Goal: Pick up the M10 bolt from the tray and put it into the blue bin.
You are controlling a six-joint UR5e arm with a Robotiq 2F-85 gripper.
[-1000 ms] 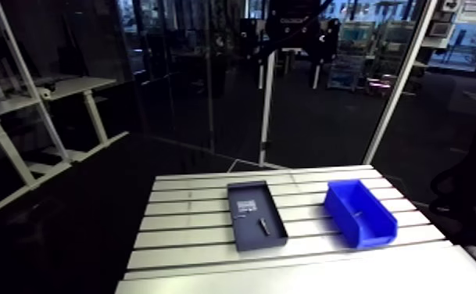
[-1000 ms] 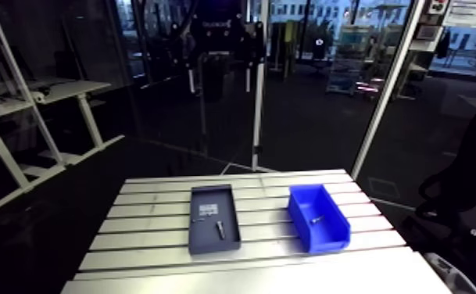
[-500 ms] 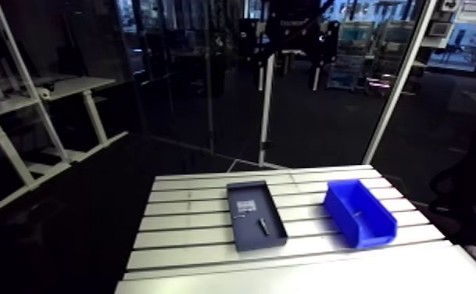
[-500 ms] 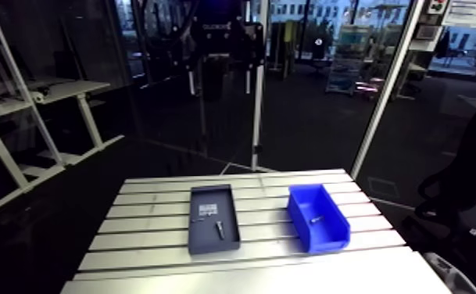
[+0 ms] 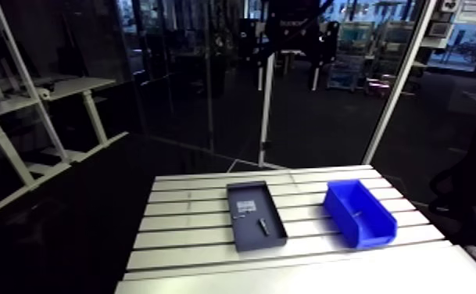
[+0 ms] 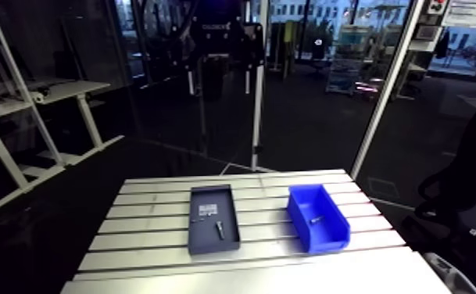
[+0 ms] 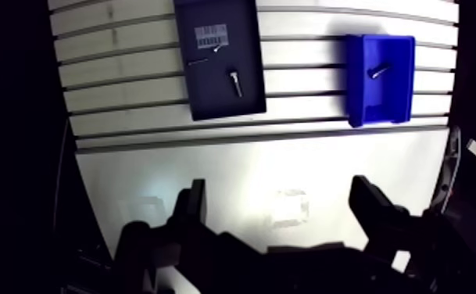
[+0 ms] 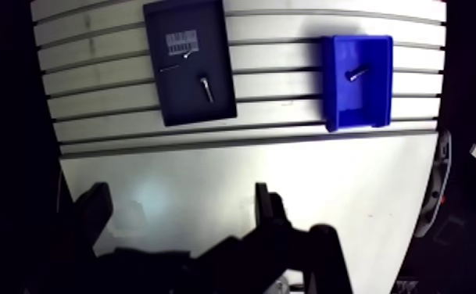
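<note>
Two containers sit on a slotted aluminium table (image 5: pixel 186 234), and we see them from the arm view and the wrist view. One is a dark, shallow, rectangular tray (image 5: pixel 248 236). Its long sides run across the table's slots. The other is a blue bin (image 5: pixel 375 233) with raised walls, set beside the tray and clearly apart from it, with bare table between them.

Inside the tray lies a small bolt (image 5: pixel 263 227), flat on the floor of the tray, roughly at its middle and touching none of its walls. Farther along the tray floor we see a white label (image 7: pixel 212 34) with dark print too small to read. A thin pale sliver (image 7: pixel 198 60) lies just beside the label, between it and the bolt; we cannot tell what it is.

Inside the blue bin lies a second bolt (image 7: pixel 376 69), resting at a slant on the bin floor.

From the wrist view, the gripper (image 7: pixel 281 207) hangs high above the table, over a bare, brightly lit stretch well short of both containers. Its two dark fingers (image 7: pixel 194 205) are spread wide, with nothing between them. The tray lies ahead of one finger and the blue bin ahead of the other
</note>
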